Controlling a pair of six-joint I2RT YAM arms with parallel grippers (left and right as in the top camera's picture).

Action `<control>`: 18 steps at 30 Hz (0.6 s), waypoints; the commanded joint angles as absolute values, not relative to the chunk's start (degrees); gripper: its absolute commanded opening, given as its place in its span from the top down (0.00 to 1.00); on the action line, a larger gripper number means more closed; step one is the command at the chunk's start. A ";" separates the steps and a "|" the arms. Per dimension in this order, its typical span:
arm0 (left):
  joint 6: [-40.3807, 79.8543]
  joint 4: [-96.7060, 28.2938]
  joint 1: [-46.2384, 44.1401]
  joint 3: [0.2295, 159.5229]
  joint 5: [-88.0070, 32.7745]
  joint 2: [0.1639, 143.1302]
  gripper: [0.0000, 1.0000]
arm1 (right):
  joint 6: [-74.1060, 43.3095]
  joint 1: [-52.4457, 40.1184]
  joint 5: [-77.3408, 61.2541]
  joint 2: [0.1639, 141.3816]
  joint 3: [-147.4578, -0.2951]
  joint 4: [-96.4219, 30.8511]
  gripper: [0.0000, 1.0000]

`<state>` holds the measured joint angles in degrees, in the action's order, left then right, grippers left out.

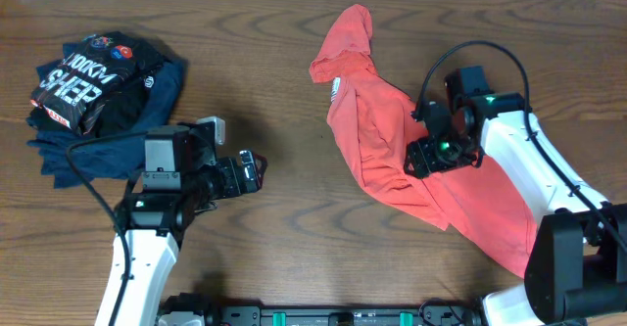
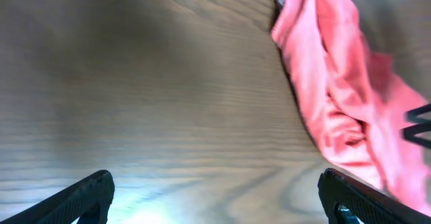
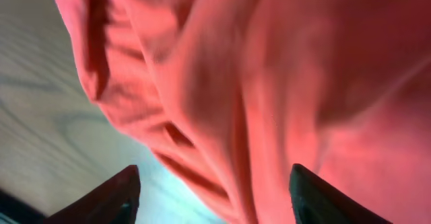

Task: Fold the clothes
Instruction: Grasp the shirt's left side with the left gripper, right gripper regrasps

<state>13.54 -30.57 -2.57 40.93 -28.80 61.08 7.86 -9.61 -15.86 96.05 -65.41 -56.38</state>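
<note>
The coral-red T-shirt (image 1: 392, 130) lies crumpled in a long diagonal heap from the table's far middle to the near right, a bit of white lettering showing near its upper left. It also shows in the left wrist view (image 2: 337, 83) and fills the right wrist view (image 3: 269, 69). My right gripper (image 1: 419, 160) is open and low over the shirt's middle, its fingers (image 3: 215, 194) straddling a fold at the cloth's edge. My left gripper (image 1: 257, 172) is open and empty over bare wood left of the shirt, its fingers (image 2: 215, 197) spread wide.
A pile of folded garments sits at the far left: a black shirt with white and red print (image 1: 88, 81) on top of navy blue clothes (image 1: 69, 155). Bare wooden table (image 1: 284, 71) lies between the pile and the shirt.
</note>
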 commanded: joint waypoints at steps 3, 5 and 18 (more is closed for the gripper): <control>17.98 -29.02 -7.73 41.78 -33.06 65.14 0.02 | 6.07 -11.55 -11.33 96.27 -63.64 -55.35 0.35; 18.83 -26.76 -11.05 41.78 -33.06 67.40 0.02 | 5.80 -11.66 -9.87 96.27 -62.74 -53.74 0.44; 32.88 -7.14 -24.99 41.78 -32.99 86.30 0.02 | 5.78 -13.06 -9.91 96.27 -54.02 -41.65 0.47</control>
